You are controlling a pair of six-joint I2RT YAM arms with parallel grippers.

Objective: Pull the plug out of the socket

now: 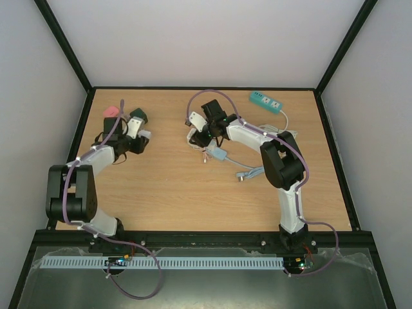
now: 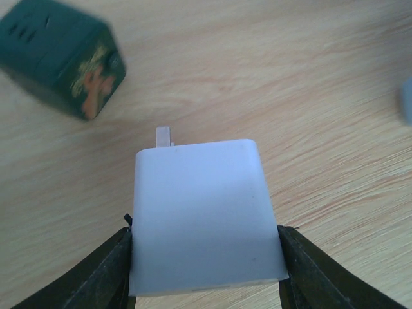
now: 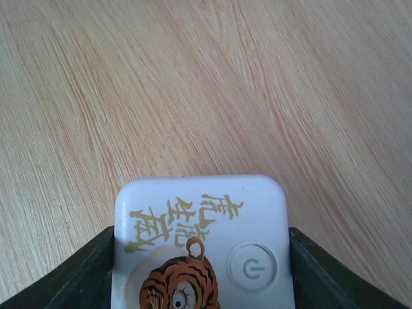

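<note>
Power symbol [image 3: 252, 268], Chinese script [image 3: 185, 220] on socket [image 3: 199, 190]

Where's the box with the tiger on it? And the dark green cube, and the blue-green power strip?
White tiger socket [image 3: 203, 242]: right wrist view, printed face, near the tiger's ear.
Dark green socket cube [image 2: 61, 55]: left wrist view, slotted face.
Teal power strip [image 1: 266, 101]: top external view, its middle.

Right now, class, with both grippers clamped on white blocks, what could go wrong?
The left gripper pinches the white plug only by its smooth sides, so it might slip. The green cube socket lies close ahead; a forward move could knock it. Cables beside the right gripper and its tiger-print socket may snag.
</note>
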